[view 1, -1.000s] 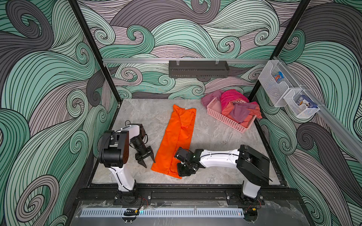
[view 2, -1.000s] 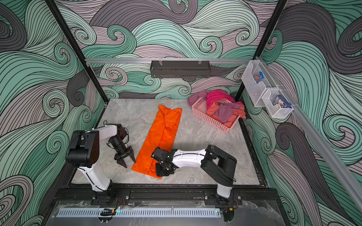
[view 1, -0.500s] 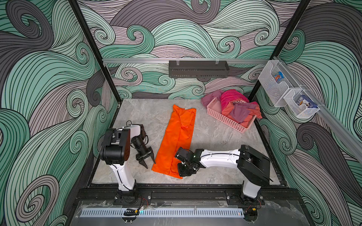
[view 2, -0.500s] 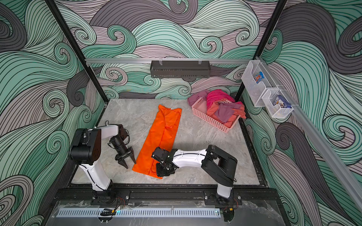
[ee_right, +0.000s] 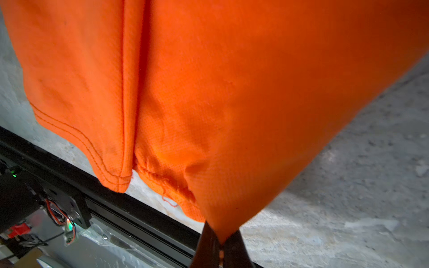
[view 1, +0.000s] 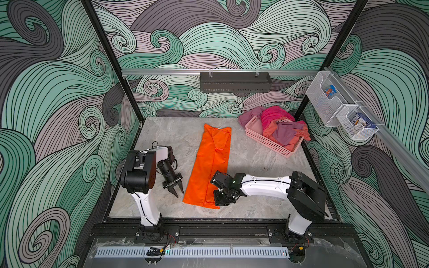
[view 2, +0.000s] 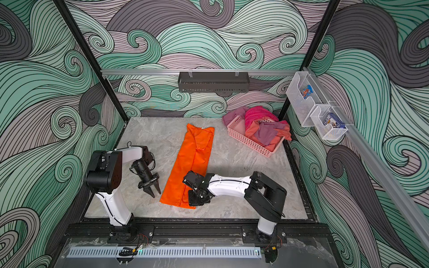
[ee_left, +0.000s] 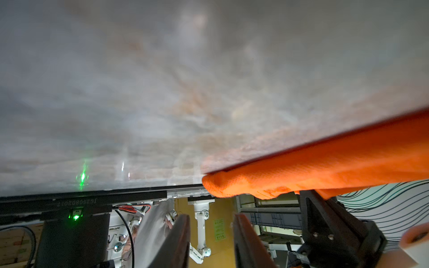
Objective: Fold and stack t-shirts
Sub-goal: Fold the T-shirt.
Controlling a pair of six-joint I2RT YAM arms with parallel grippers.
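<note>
1. Right gripper point(ee_right: 220, 246): you have its jaws closed on the near right hem corner of the bright orange short-sleeved cloth t-shirt point(view 1: 212, 167). That corner sits just inside the near edge of the grey marble-patterned tabletop point(view 1: 255, 167), by the black front rail point(view 1: 209, 228).
2. Only the right wrist view gives you this pinch, along with the double hem stitching and a loose thread. In both top views the wrist body hides the fingertips.
3. Left gripper point(view 1: 177, 193): just beside the shirt's near left edge, not touching it, tips angled down. The left wrist view shows you a narrow gap between the fingers point(ee_left: 176, 243), with nothing in it.
4. Shirt: folded lengthwise into a long narrow strip, lying flat mid-table. It runs near to far and leans right, with a speck of white at the far collar end.
5. You have bare table on both sides of the strip. The far right corner holds a pink plastic lattice basket point(view 1: 269, 143) heaped with crumpled pink and purple garments point(view 1: 283, 132), well apart from the shirt.
</note>
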